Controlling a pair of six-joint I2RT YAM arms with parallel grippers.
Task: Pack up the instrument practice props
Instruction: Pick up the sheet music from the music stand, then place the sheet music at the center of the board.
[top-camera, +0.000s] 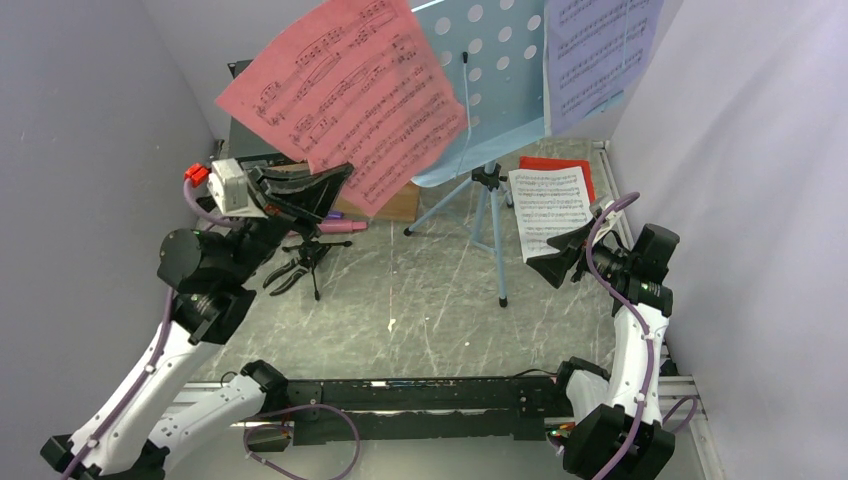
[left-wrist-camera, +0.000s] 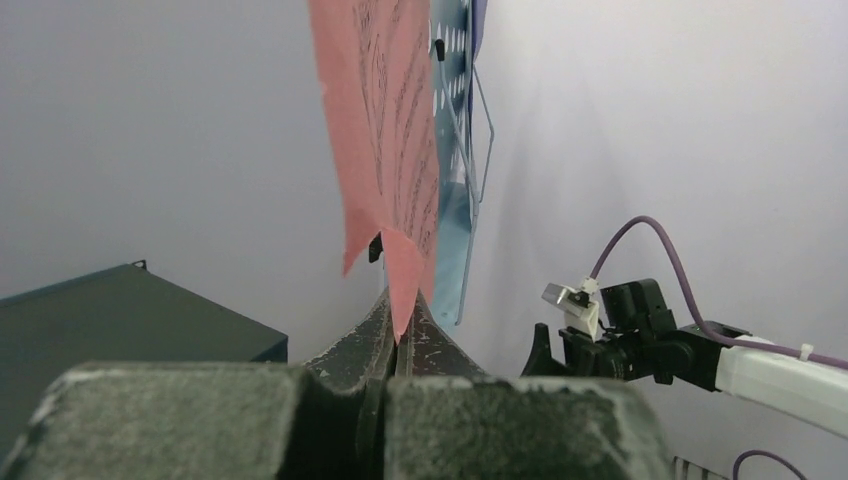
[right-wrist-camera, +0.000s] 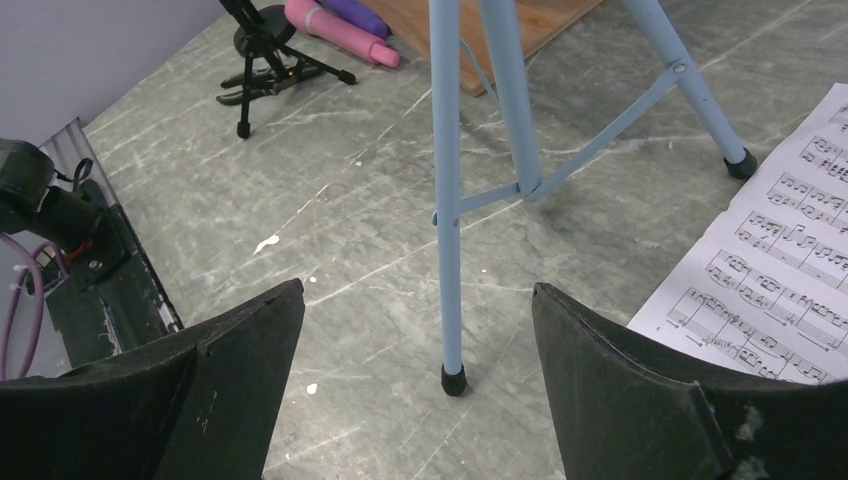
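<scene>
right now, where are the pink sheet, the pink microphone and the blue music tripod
pink sheet (top-camera: 340, 95), top view, middle of the page
pink microphone (right-wrist-camera: 340, 32), right wrist view, its body
blue music tripod (right-wrist-camera: 446, 200), right wrist view, near leg

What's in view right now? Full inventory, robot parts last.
Salmon-pink paper music sheet: 1, pink-red, raised back left
Light-blue perforated music stand on tripod: 1, light blue, back centre
Lavender paper music sheet: 1, lavender, on stand's right
White paper music sheet: 1, white, flat, right
Red paper sheet: 1, red, under white sheet
Black tripod mic holder: 1, black, left
Brown wooden board: 1, brown, back centre-left
Pink toy microphone: 1, pink, beside board
Purple toy microphone: 1, purple, alongside pink one
Dark green box: 1, green, back left
Left end effector: 1, black, shut on salmon-pink sheet
Right end effector: 1, black, open, empty
</scene>
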